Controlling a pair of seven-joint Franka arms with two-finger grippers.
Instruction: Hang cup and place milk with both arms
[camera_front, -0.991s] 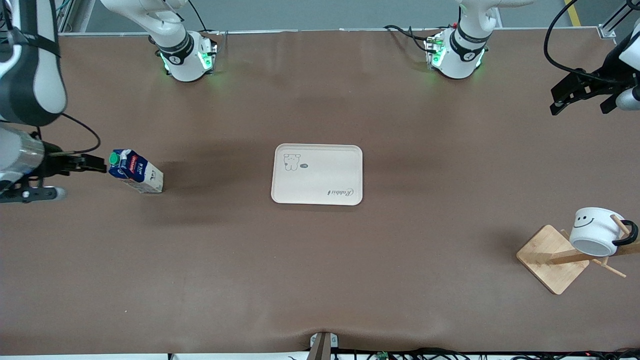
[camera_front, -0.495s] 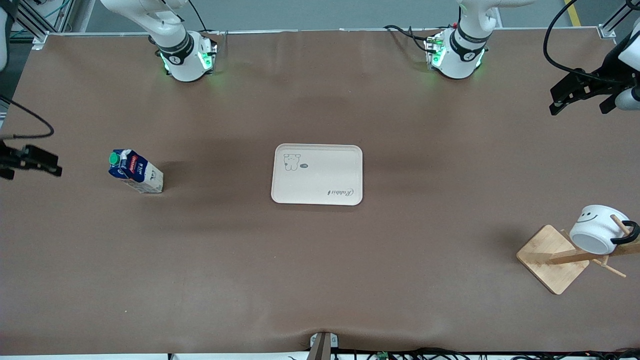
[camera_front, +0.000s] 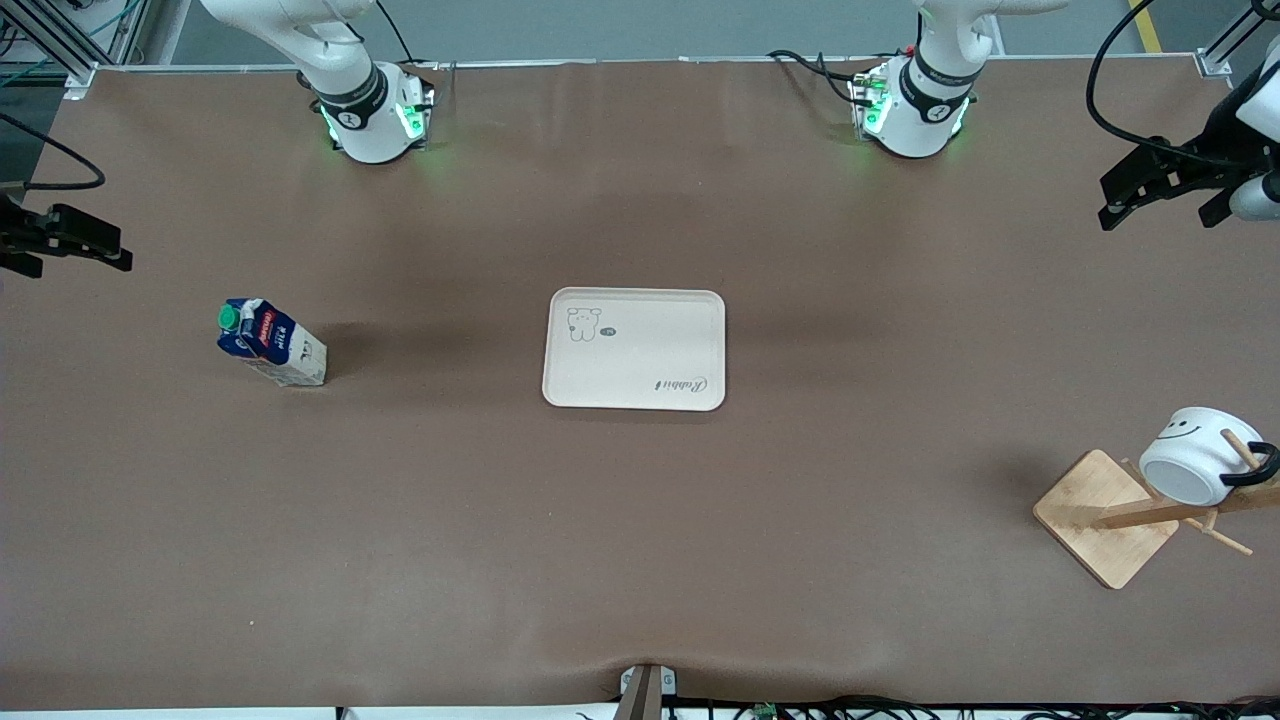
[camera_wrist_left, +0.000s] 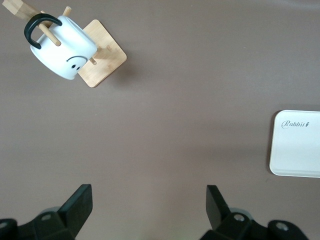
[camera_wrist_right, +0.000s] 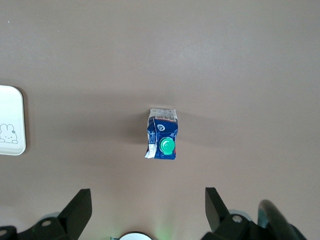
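We see the right gripper (camera_front: 70, 243) only in part in the front view, its arm cut off by the frame edge. The left gripper (camera_front: 1150, 190) likewise loses its arm to the edge. The rack (camera_front: 1110, 518) runs out of frame at the left arm's end, its post top unseen. The print on the milk (camera_front: 272, 342) is too small to read. On the tray (camera_front: 634, 349), the word is perhaps "Rabbit".
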